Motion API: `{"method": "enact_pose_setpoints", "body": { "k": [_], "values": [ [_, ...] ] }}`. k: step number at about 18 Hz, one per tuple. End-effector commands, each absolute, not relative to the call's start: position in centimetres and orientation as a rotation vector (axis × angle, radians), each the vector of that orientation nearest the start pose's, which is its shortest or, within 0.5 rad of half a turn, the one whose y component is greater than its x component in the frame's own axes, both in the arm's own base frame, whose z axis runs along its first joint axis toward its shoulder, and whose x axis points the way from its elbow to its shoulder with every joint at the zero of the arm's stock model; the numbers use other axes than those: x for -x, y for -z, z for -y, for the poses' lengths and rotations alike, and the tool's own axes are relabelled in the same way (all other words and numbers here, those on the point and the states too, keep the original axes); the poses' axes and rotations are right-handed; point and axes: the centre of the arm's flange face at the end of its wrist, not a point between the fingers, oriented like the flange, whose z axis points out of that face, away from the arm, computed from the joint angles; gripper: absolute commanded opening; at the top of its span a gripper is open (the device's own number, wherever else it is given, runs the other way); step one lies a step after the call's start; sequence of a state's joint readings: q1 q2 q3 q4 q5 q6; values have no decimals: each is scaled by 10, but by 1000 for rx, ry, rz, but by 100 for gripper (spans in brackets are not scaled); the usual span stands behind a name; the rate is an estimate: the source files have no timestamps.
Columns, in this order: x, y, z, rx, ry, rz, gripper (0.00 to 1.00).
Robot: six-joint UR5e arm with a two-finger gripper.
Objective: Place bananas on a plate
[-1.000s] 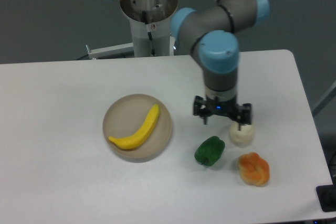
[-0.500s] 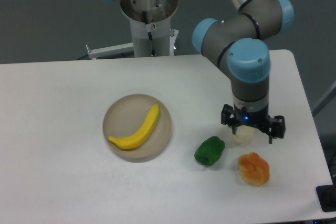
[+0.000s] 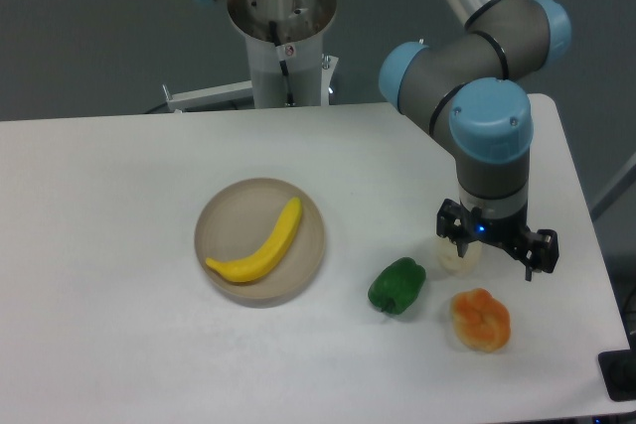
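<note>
White counter (image 3: 119, 196) spanning view, grey floor behind. UR5e arm (image 3: 477, 67) reaching over counter's right side. Beige plate (image 3: 219, 208) sitting left of centre. Yellow banana (image 3: 260, 245) lying inside plate, diagonal, tips near rim; task looking done. Banana likely light, stiff, smooth plastic, somewhat slippery; best taken across mid-curve. Gripper (image 3: 495, 245) hovering above pale round fruit (image 3: 457, 257), jaws spread wide, gripping nothing. Green pepper (image 3: 397, 285), lumpy orange fruit (image 3: 481, 319) resting nearby.

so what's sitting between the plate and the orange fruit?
In the fixed camera view, a green pepper lies on the table between the plate and the orange fruit; bare tabletop either side of it.
</note>
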State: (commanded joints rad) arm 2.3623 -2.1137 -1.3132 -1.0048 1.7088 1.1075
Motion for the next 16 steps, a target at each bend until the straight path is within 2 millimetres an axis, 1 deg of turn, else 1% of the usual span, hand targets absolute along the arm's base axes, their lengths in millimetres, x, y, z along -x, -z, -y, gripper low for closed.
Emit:
{"method": "enact_pose_setpoints", "body": {
  "k": [5,6,8,11,15,16],
  "values": [
    [437,-344,-605,3020,-496,-454,100],
    [436,-347,-611,3010,-506,-463,100],
    [435,-343,-617,3008,-504,-475,100],
    [442,-347,-624,2994,-524,-469,100],
    [447,-345,-631,2987,-531,-472,100],
    [448,-346,-633,2981,-540,-470,100]
  ]
}}
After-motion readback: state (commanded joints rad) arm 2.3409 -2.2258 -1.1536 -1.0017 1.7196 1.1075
